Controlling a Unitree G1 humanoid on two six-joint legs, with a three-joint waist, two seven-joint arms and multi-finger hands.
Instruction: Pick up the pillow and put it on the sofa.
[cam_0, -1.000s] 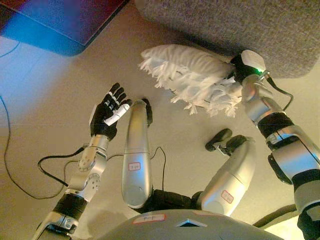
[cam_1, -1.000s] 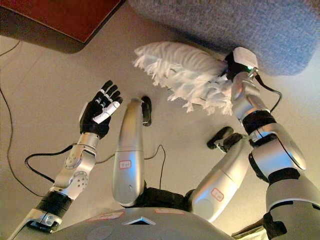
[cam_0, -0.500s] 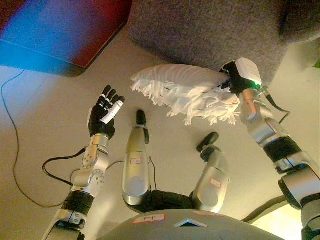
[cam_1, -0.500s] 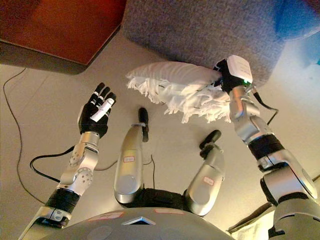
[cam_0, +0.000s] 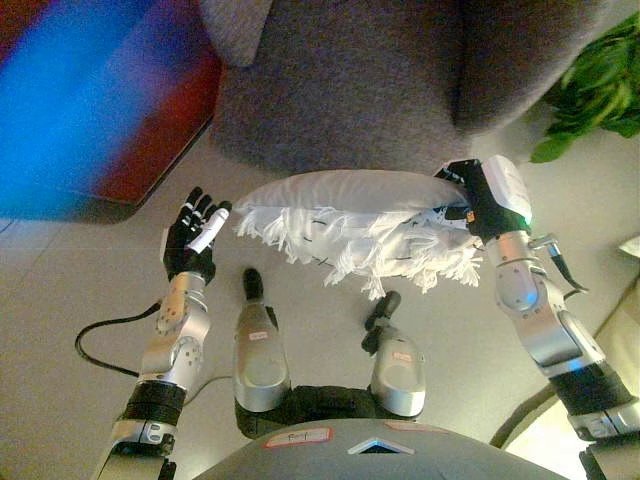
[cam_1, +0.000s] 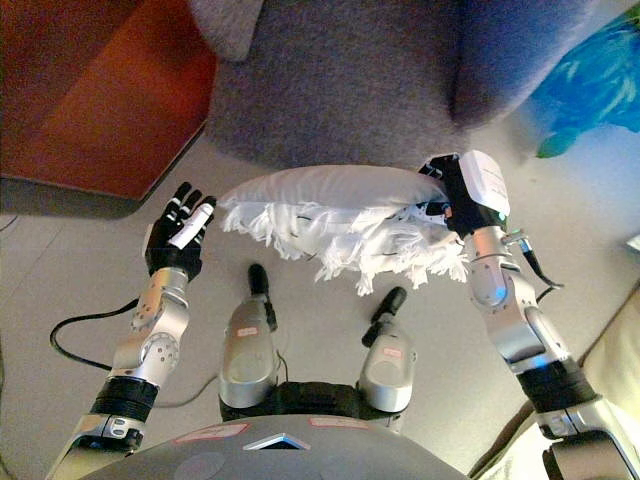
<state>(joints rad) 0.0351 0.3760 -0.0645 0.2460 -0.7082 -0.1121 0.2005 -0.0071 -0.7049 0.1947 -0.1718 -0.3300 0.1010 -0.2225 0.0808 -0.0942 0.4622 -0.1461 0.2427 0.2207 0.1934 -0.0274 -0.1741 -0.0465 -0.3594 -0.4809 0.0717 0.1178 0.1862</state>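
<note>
1. The right hand (cam_0: 478, 200) has its fingers curled round one end of the white pillow (cam_0: 350, 215), pinching the cloth at that corner.
2. The pillow stretches away from those fingers toward the robot's left, lying roughly level in the air, with its fringed edge (cam_1: 340, 245) hanging down on the side nearer the robot.
3. The far long side of the pillow sits just beside the front edge of the grey sofa (cam_0: 340, 80); whether it touches the sofa cannot be told.
4. The left hand (cam_1: 175, 240) is raised with its fingers straight and spread, holding nothing; the free end of the pillow is near those fingers but apart from them.
5. A dark red cabinet (cam_1: 90, 90) stands beyond the left fingers, and a green plant (cam_0: 590, 85) shows past the right fingers, beside the sofa.
</note>
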